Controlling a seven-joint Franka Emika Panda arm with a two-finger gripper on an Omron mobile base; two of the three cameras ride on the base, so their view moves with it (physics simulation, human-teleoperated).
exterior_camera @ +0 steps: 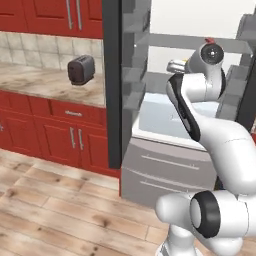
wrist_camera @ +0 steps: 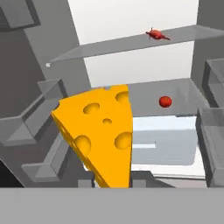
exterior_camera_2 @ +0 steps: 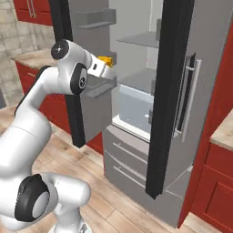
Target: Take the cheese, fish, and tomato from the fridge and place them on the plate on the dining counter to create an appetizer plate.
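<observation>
- Right up close in the hand view, the holed yellow-orange cheese wedge [wrist_camera: 99, 135] sits between the two dark finger tips of the gripper [wrist_camera: 111, 178], its narrow end down between them and its wide end up.
- The claw is clamped on that cheese; the fingers press its lower sides.
- From the right base view, the white arm reaches to the open dark-doored fridge [exterior_camera_2: 169, 91], and a bit of yellow cheese [exterior_camera_2: 106, 60] peeks out at the gripper [exterior_camera_2: 103, 64], just in front of the fridge's left door bins.
- Just behind the wedge, a pale drawer front runs along the bottom of the fridge's grey interior.
- Further in, the small round glossy red tomato [wrist_camera: 165, 101] rests on the middle glass shelf [wrist_camera: 148, 94], toward its right side and near the front.
- Higher and deeper, the slim red fish [wrist_camera: 156, 34] lies on the upper glass shelf [wrist_camera: 109, 46], close to its right front edge.
- In the left base view, a speck of red, the fish [exterior_camera: 210, 41], shows above the arm's wrist on that upper shelf.
- Off to the left there, a dark grey toaster [exterior_camera: 81, 69] stands on the beige marbled back counter [exterior_camera: 40, 82], near its right end, above red cabinets [exterior_camera: 60, 132].
</observation>
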